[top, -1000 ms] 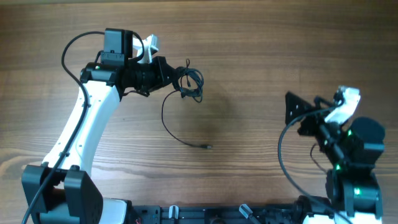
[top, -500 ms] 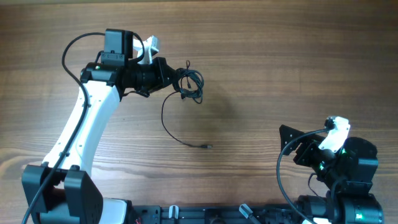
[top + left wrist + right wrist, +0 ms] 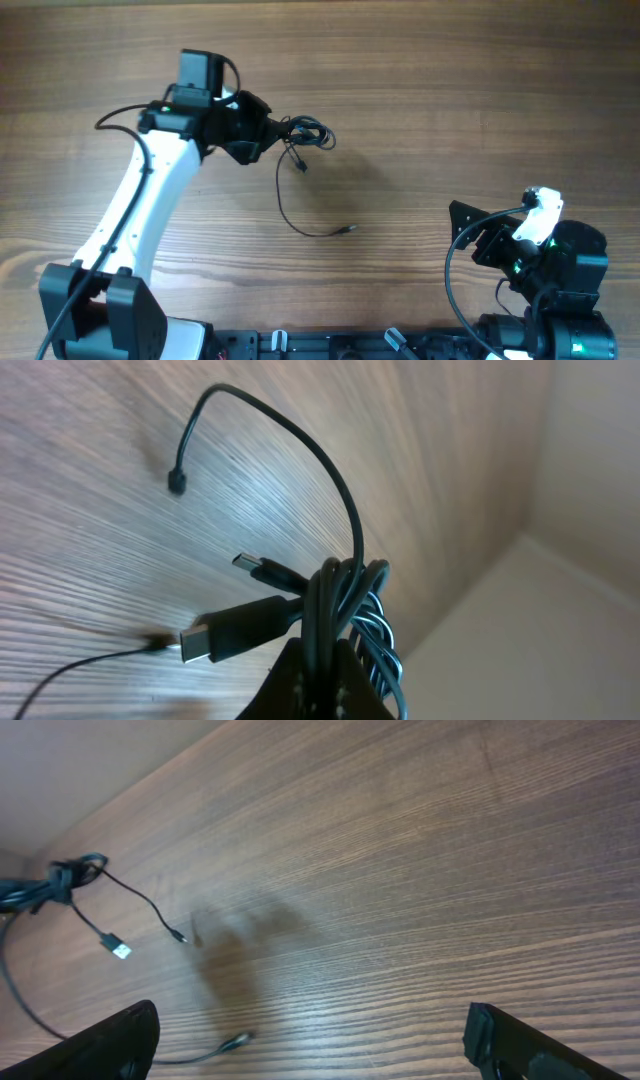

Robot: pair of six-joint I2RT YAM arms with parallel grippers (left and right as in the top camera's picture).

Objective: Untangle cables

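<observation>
From above, the left gripper (image 3: 270, 135) sits in the upper left of the frame, clenched on the knot of cables (image 3: 305, 132), which is bunched just to the right of its fingers over the wooden table (image 3: 450, 80). One long strand (image 3: 283, 205) curves down from the knot and ends in a small plug (image 3: 349, 228) near the middle of the frame. A shorter strand hangs just below the knot. The right gripper (image 3: 472, 232) is in the lower right, well apart from the cables.

The left wrist view shows the knot pinched between the two fingers at the bottom edge. A silver-tipped plug (image 3: 205, 643) and a dark plug (image 3: 258, 569) stick out to the left, and a thin strand arcs up to the upper left.

In the right wrist view the fingers (image 3: 115, 1045) stand spread wide in the bottom corners with a cable's plug end showing between them, near the left finger. The rest of the cables lie far off in the upper left.
</observation>
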